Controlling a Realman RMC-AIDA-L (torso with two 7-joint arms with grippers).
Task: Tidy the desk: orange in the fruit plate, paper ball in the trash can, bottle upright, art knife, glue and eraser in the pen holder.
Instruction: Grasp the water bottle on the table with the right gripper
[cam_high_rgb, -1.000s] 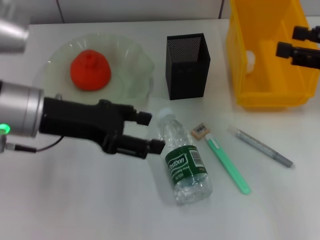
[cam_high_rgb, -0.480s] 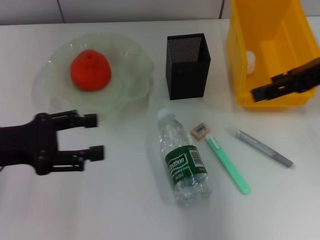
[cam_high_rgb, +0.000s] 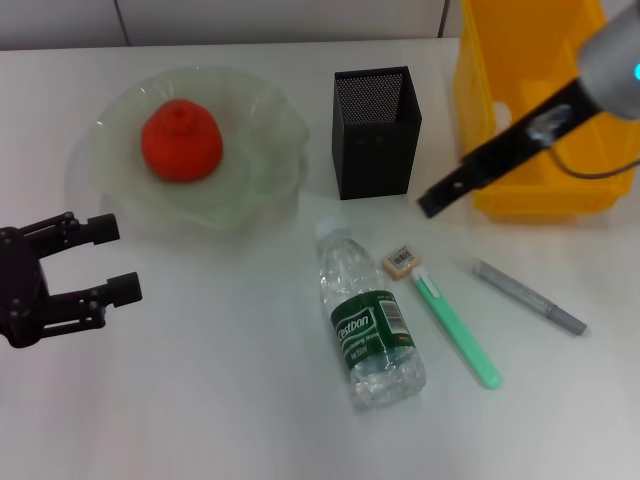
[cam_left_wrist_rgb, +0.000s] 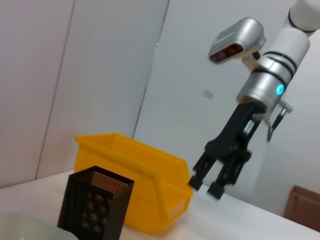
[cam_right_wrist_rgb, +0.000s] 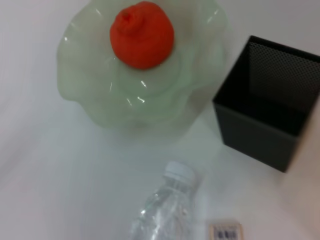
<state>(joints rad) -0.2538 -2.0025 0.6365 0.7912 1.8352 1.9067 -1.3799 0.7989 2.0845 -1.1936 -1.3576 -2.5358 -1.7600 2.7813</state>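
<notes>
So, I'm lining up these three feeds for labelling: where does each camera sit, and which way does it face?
Head view: on the robot's head, looking down at the desk; shows the left gripper, open, and the right gripper.
Left wrist view: low over the desk, looking sideways at the pen holder, trash can and right gripper; no own fingers.
Right wrist view: above, facing down on the orange, fruit plate and bottle.
Shared: the pen holder is in all three.
</notes>
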